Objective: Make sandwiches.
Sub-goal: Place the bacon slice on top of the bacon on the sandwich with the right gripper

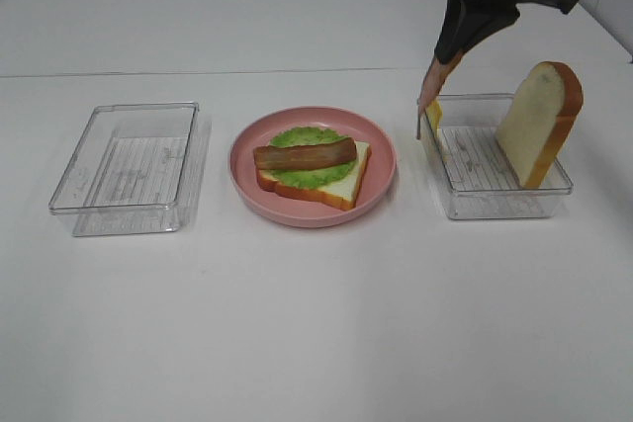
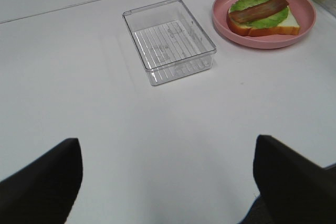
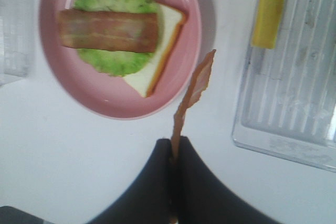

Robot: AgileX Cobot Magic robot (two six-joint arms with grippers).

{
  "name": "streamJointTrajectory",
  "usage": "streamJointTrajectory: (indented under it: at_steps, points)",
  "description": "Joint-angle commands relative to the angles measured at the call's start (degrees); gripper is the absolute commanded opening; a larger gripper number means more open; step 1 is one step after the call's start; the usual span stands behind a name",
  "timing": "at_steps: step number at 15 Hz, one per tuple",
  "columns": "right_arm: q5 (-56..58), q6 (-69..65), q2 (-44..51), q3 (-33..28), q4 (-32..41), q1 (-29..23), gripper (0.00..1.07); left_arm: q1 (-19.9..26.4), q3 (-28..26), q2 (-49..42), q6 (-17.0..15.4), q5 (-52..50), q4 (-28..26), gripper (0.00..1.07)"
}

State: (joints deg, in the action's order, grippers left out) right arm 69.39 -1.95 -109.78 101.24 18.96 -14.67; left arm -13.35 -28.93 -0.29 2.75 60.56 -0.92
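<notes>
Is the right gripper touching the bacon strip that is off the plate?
Touching. The right wrist view shows the right gripper shut on one end of that bacon strip, the rest sticking out beyond the fingertips.

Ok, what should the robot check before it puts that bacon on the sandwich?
1. Right end effector shut on the bacon strip: ok.
2. Bacon strip over the pink plate: not ok, it hangs by the right tray.
3. Sandwich stack lying flat on the plate: ok.
4. Left end effector open, away from the plate: ok.
5. Grip firm enough: cannot tell.
</notes>
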Motion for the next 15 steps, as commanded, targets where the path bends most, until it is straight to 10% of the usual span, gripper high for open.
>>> streamJointTrajectory:
  at_steps: [1,15]
  points:
    - [4.6,-0.1,3.5,0.2,7.4,-0.1,0.0,0.1,0.4,-1.4,-0.1,-0.6,-0.1,0.84]
    - [-9.8,10.5,-12.5,0.2,30.7,-5.3,0.0,0.1,0.4,-1.4,-0.1,-0.6,-0.1,0.84]
